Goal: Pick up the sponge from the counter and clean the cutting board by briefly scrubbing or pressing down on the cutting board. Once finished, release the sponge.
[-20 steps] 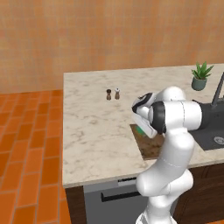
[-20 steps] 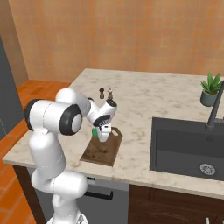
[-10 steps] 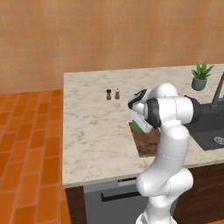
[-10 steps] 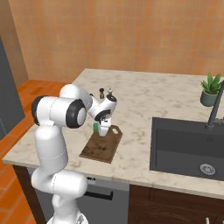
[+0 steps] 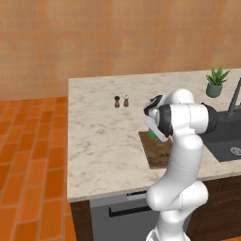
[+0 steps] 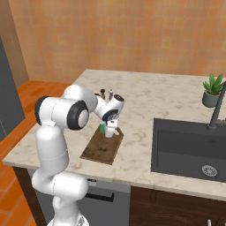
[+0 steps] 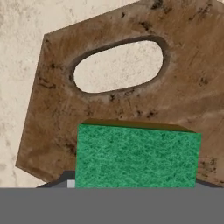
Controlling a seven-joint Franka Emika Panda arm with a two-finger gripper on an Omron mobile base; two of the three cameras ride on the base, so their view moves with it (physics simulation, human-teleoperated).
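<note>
The green-topped sponge sits between my fingers, low over the end of the dark brown cutting board that has the oval hole. My gripper is shut on the sponge and points down at the board. From the left side, the sponge shows as a green patch under my gripper, at the far end of the board. The board lies on the marble counter near its front edge. Whether the sponge touches the wood I cannot tell.
Two small shakers stand on the counter behind the board. The dark sink with its faucet lies to the right, and a potted plant beyond it. Orange tiled floor lies left of the counter.
My hand, still holding the sponge, has shifted a little toward the far, holed end of the board, and the arm's elbow has swung with it.
</note>
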